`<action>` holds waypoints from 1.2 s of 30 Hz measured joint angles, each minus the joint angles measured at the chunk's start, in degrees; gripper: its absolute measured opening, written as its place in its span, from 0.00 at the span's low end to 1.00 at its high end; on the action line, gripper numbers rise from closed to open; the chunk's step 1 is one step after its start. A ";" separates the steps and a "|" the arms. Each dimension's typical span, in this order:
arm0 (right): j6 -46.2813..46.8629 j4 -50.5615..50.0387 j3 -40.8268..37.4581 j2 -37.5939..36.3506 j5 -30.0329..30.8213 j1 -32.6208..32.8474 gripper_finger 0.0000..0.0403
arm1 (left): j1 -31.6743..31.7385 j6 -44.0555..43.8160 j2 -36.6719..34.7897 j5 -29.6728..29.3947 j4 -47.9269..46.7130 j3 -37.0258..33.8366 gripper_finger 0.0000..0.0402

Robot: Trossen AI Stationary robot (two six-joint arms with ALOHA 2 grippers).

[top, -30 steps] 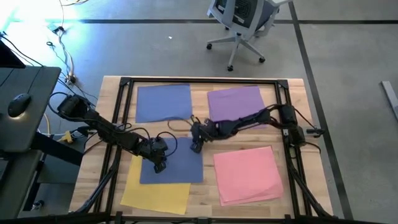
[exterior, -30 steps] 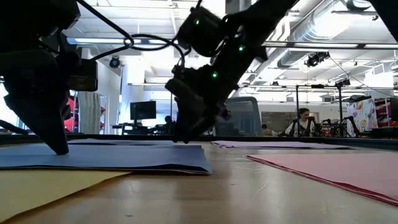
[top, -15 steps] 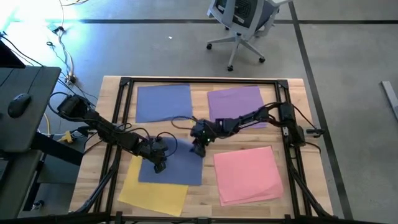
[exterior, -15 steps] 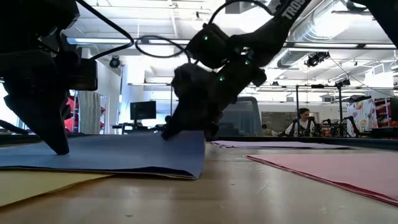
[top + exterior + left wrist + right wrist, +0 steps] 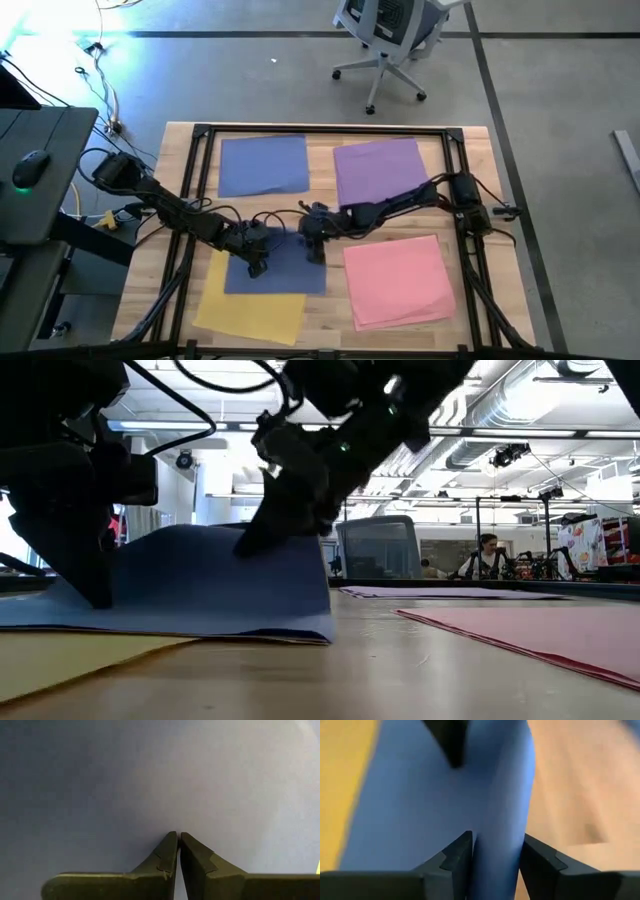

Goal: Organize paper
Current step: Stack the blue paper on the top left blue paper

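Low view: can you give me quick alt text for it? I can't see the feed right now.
The right pincer lifts one edge of a blue sheet into a hump, while the shut left pincer presses its other side down. The sheet overlaps a yellow sheet; a pink sheet lies flat nearby on the wooden table.

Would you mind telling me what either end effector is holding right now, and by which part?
The right end effector grips the blue sheet at its lifted right edge; the shut left end effector only presses down on it.
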 joint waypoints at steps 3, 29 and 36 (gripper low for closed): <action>-1.55 -1.83 0.31 0.00 3.23 0.90 0.18 | 0.00 -0.26 0.00 -0.01 0.00 0.00 0.00; -11.41 -3.45 1.59 2.78 12.30 4.76 0.33 | 0.00 -0.48 0.02 -0.31 0.07 0.00 0.00; -9.99 -1.24 1.78 2.86 13.60 6.83 0.24 | -0.03 -0.44 0.02 -0.60 0.07 0.00 0.00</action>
